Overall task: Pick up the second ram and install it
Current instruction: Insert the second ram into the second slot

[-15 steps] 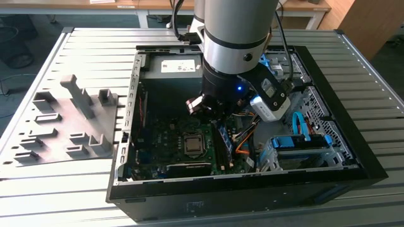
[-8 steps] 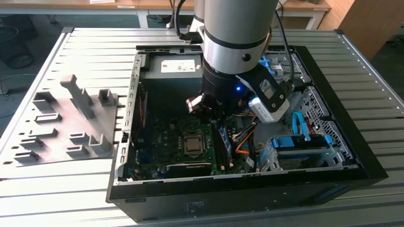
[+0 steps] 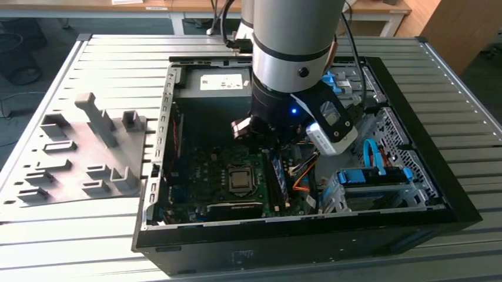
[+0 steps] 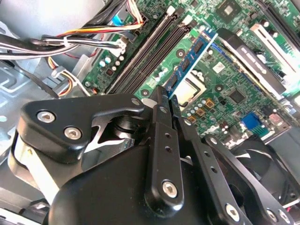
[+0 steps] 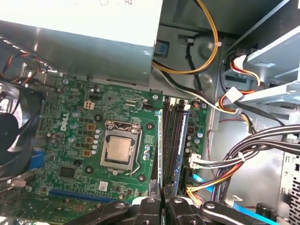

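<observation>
The second ram is clamped edge-on in the closed gripper and held upright beside the CPU socket, evidently so it is lined up with the memory slots.

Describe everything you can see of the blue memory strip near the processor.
The second ram is a thin, long blue board with dark chips along its face. It stands on edge at the motherboard slot nearest the processor. Its middle is pinched between the shut fingers of the tool.
</observation>
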